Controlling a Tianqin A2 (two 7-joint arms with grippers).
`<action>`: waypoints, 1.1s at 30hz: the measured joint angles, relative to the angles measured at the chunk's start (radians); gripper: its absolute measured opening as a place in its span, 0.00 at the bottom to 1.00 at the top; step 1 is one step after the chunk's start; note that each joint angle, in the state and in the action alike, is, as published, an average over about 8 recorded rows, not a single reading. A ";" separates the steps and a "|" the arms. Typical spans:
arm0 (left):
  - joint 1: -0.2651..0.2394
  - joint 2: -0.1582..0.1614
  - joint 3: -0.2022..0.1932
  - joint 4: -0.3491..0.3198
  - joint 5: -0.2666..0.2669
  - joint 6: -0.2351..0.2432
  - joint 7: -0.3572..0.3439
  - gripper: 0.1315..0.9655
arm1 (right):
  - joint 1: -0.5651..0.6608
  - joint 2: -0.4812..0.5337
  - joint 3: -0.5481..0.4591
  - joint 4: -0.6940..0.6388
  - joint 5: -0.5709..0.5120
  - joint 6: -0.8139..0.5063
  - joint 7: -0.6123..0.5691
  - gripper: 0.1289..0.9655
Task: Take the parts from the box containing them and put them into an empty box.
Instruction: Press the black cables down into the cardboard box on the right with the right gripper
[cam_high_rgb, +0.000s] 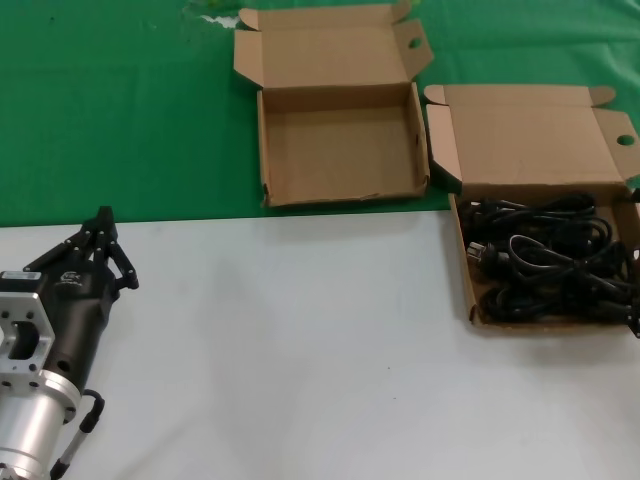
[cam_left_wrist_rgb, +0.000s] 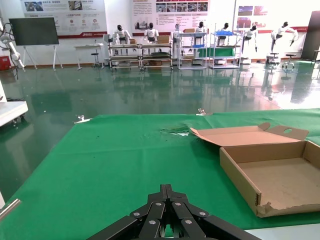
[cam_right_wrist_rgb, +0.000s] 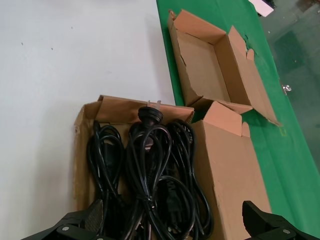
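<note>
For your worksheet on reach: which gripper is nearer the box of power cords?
Right. The right gripper hangs open directly over the box of power cords; the left gripper sits across the table.

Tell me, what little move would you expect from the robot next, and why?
Probably the right gripper drops straight down onto the power cords. Its fingers are spread wide above the box of cords and hold nothing, while the empty box beside it has no cord in it yet. The left gripper waits shut over the white table, far from both boxes.
</note>
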 joint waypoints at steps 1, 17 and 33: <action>0.000 0.000 0.000 0.000 0.000 0.000 0.000 0.01 | 0.003 -0.005 -0.001 -0.004 -0.004 0.002 -0.006 1.00; 0.000 0.000 0.000 0.000 0.000 0.000 0.000 0.01 | 0.017 -0.061 -0.013 -0.039 -0.026 0.015 -0.036 0.89; 0.000 0.000 0.000 0.000 0.000 0.000 0.000 0.01 | 0.020 -0.086 -0.021 -0.085 -0.044 0.030 -0.064 0.56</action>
